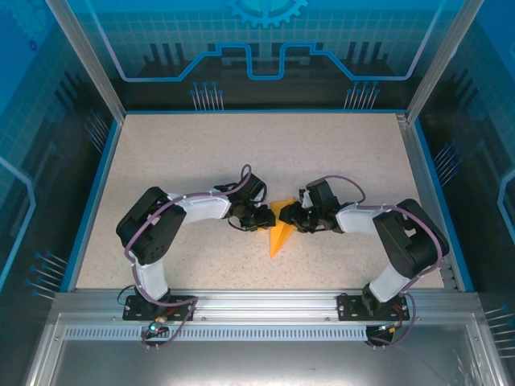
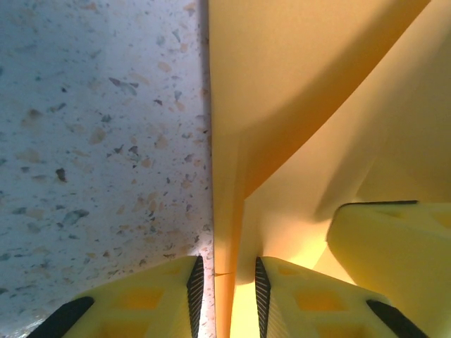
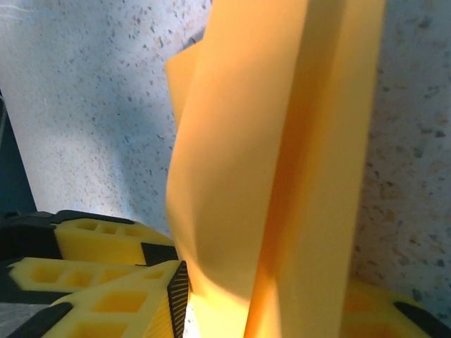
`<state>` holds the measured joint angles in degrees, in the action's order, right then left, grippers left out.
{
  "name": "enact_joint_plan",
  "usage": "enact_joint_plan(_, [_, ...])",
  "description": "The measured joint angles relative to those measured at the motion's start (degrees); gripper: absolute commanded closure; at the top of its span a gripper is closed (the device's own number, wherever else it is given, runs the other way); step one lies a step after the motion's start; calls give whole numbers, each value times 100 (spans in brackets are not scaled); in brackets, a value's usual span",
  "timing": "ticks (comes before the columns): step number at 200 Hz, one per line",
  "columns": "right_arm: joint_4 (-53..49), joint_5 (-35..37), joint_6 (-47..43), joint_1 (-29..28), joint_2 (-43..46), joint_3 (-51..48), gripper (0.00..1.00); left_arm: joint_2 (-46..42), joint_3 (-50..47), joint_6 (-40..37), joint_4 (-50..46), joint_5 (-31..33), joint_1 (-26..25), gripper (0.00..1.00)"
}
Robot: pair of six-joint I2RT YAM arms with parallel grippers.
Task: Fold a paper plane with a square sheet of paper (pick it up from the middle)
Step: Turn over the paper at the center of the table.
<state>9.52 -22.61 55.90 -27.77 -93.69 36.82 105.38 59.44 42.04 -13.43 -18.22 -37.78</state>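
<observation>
Orange-yellow paper plane (image 1: 279,233), a narrow pointed dart, sits at the middle of the speckled beige table (image 1: 185,161), its long axis running from between your two grippers toward the arm bases, tip nearest them. Your left gripper (image 1: 261,217) straddles the plane's left outer edge with its yellow fingers (image 2: 169,296) narrowly apart. The right gripper (image 1: 294,215) stands wider around the raised flap, equally near at the wide end; you cannot tell whether either one pinches the paper.
</observation>
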Motion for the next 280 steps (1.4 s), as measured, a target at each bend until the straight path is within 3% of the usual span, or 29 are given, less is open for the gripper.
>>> enact_joint_plan(25, [103,-17,-9,-52,-85,15,68,0,-2,0,4,2,2,71])
enact_joint_plan(81, [-17,-33,-251,-94,-190,302,93,-192,-260,149,168,157,2,69])
enact_joint_plan(109, [-846,232,-693,-114,-44,748,93,-809,-492,227,186,485,2,67])
enact_joint_plan(134, [-2299,1078,-1274,-210,234,1598,92,-1480,-741,330,210,986,2,66])
enact_joint_plan(168, [-4531,3099,-1985,-817,151,3357,92,-2448,-1392,623,238,1797,22,62])
enact_joint_plan(194, [-6078,4717,-2085,-1394,-485,4527,92,-3156,-1976,973,197,2422,142,59])
enact_joint_plan(215, [-7058,5626,-2017,-1731,-1300,5204,91,-3724,-2361,1252,103,2924,232,57])
enact_joint_plan(242, [-7912,6188,-1873,-2081,-2452,6089,88,-4417,-2640,1517,-98,3453,271,54])
enact_joint_plan(280, [-8260,5952,-1755,-2422,-3683,7125,83,-5119,-2874,1753,-417,3943,323,51])
